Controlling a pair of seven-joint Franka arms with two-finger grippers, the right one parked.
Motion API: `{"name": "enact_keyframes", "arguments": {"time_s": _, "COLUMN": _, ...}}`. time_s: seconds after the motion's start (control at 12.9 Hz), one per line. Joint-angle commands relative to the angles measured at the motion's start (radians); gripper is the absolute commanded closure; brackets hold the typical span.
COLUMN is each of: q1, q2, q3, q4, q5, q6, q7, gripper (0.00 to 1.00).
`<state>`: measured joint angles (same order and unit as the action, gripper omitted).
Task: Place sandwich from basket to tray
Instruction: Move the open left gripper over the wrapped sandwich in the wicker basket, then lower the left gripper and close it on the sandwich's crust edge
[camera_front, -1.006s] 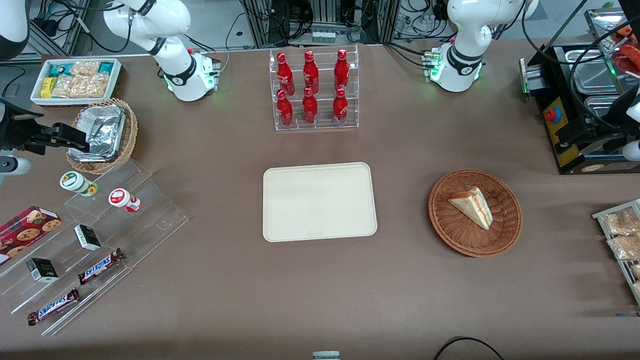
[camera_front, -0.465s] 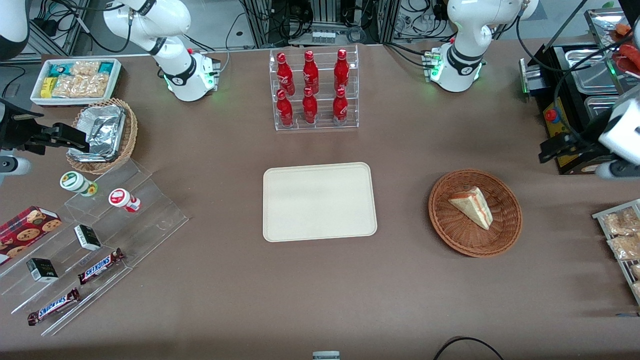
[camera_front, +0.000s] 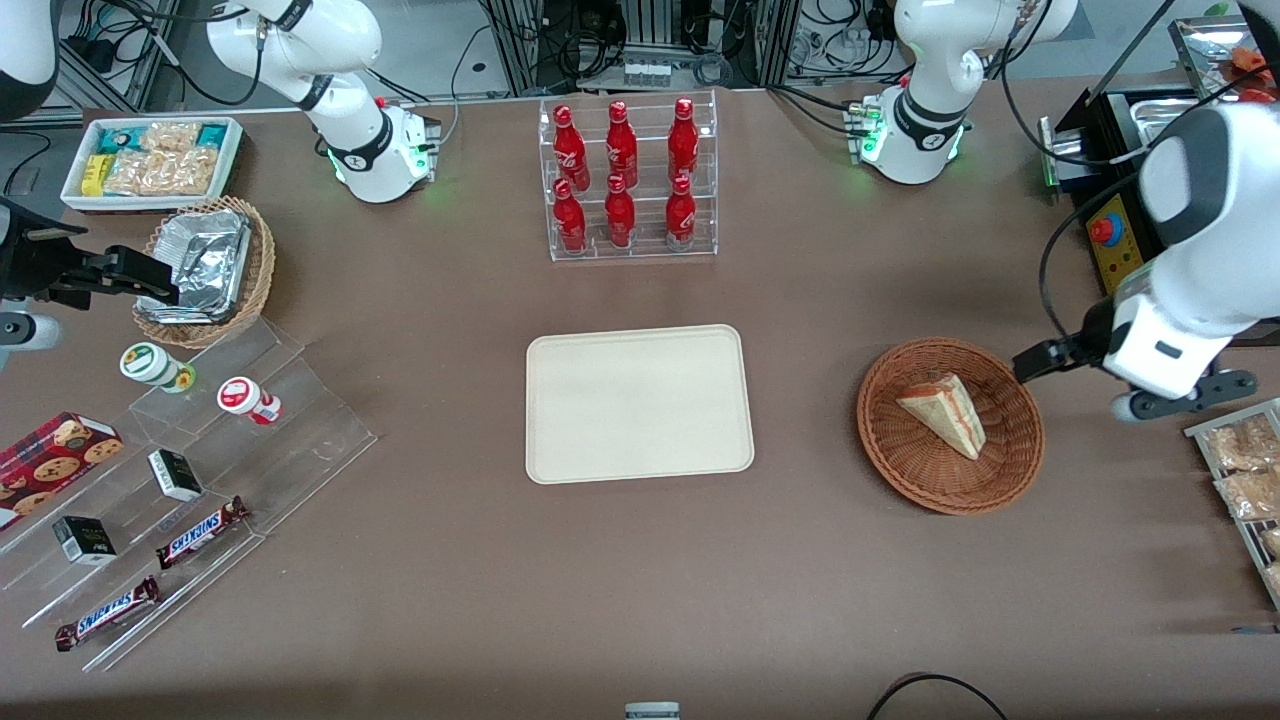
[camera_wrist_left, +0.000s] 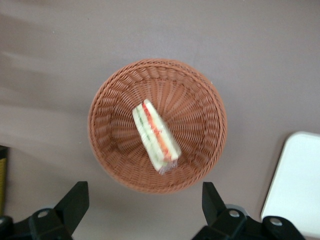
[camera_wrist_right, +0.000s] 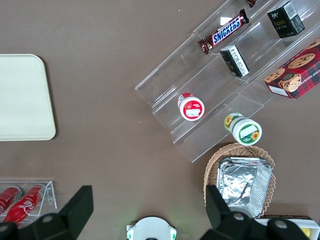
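The sandwich (camera_front: 945, 412), a pale bread wedge with red, orange and green layers, lies in the round reddish-brown wicker basket (camera_front: 900, 470). The cream tray (camera_front: 638, 402) lies bare at mid-table, beside the basket toward the parked arm's end. My left gripper (camera_front: 1032, 362) hovers at the basket's rim on the working arm's side. In the left wrist view the gripper (camera_wrist_left: 144, 205) is open and empty, with its black fingers (camera_wrist_left: 75, 200) wide apart above the table just outside the basket (camera_wrist_left: 115, 165). The sandwich (camera_wrist_left: 155, 136) and a tray corner (camera_wrist_left: 300, 185) show there too.
A clear rack of red bottles (camera_front: 628, 180) stands farther from the camera than the tray. A black box with a red button (camera_front: 1110, 240) and a rack of snack packets (camera_front: 1245, 470) flank the working arm. Acrylic steps with snacks (camera_front: 200, 470) lie toward the parked arm's end.
My left arm has swung in from the table's end toward the basket and come nearer the camera. Its gripper now sits at the basket's rim. The sandwich has not moved.
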<state>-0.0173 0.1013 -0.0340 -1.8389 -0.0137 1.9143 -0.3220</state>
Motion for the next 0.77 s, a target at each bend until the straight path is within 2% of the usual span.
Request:
{"name": "enact_keyframes", "arguments": {"time_s": 0.0, "q1": -0.025, "q2": -0.020, "q3": -0.010, "q4": -0.100, "q5": 0.003, "q6": 0.124, "q7": -0.151, "gripper": 0.00}}
{"name": "enact_keyframes", "arguments": {"time_s": 0.31, "q1": -0.033, "q2": 0.000, "q3": -0.012, "q4": -0.218, "q5": 0.003, "q6": 0.313, "q7": -0.281, "gripper": 0.00}}
{"name": "enact_keyframes", "arguments": {"time_s": 0.7, "q1": -0.053, "q2": 0.049, "q3": -0.012, "q4": -0.267, "q5": 0.003, "q6": 0.400, "q7": -0.330, "gripper": 0.00}}
